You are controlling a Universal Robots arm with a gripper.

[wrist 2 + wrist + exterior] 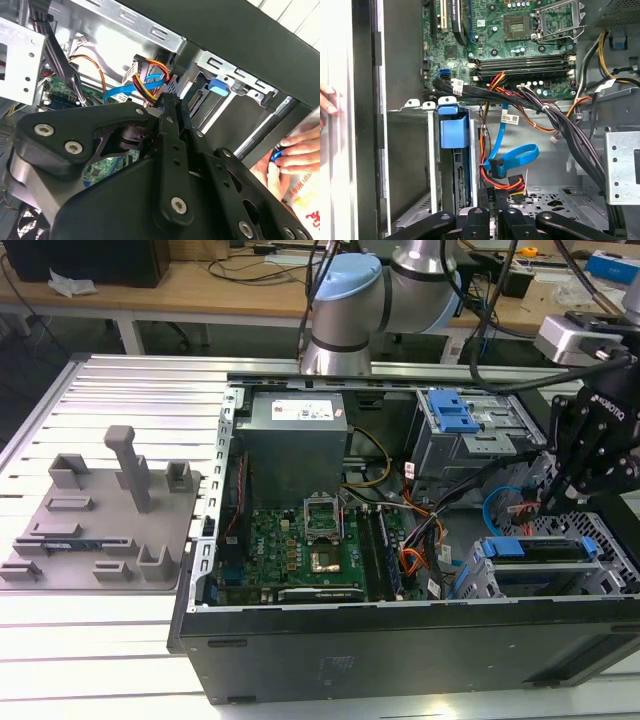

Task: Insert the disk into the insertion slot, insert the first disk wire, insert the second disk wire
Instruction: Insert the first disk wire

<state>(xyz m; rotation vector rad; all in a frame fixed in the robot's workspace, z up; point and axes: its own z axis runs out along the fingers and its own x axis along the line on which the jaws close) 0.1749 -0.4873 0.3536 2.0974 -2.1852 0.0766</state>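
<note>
Tool (pixel 492 211) sits closest in the first wrist view, its black fingers drawn near together & apparently clamped on the small dark plug ending the first disk wire (pixel 500 184), the orange-red bundle. The second wrist view agrees, w/ those wires ending right at the fingertips. Just beside it the disk (pixel 461 182) stands edge-on inside the insertion slot (pixel 433 165), blue caddy tab showing at one end, so step 1 looks done. Judging by that, step in hand = plugging the first disk wire into the disk's connector edge. The plug is near that edge, but I can't tell if it's touching or mated. The second disk wire (pixel 520 154), flat bright blue, loops just beside the orange-red bundle, its plug end near the tool & prob. not on the disk. A black cable bundle (pixel 560 120) runs btwn the motherboard (pixel 520 30) & the slot, apart from the plug. Seating the plug prob. calls for squaring it to the connector, a short straight push, & keeping the blue loop from getting pinched. In the exterior view the tool hangs over the slot toward the exterior view's right of the open PC case (pixel 400 650), which lies on the slatted counter (pixel 120 400). A person's hands are beyond the case's outer side, not touching it.
</note>
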